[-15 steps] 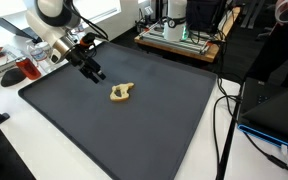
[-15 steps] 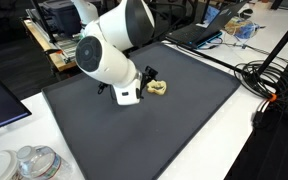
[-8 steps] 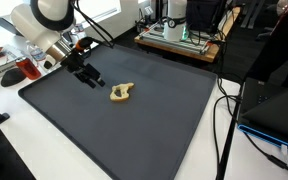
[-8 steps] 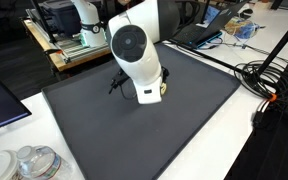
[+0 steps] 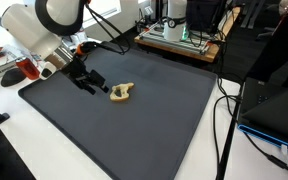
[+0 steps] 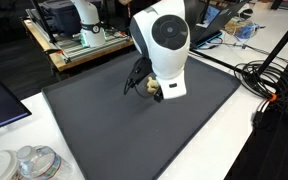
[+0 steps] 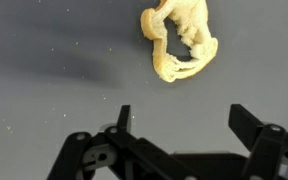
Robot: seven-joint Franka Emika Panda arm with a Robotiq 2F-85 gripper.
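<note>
The pale yellow, lumpy, looped object (image 7: 179, 42) lies on the matte dark grey mat (image 7: 44, 70), just ahead of the released, empty jaws, not touching.

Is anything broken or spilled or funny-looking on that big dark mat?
One thing stands out. A small yellowish twisted thing lies on the dark mat, torn as far as I can tell, with a hole in its middle, with nothing spilled. The open gripper hangs beside it, not touching.

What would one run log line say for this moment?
fingers: open, empty | nearest: pale yellow knobbly soft-looking piece, lying ahead, not touched | surface: dark grey flat mat
</note>
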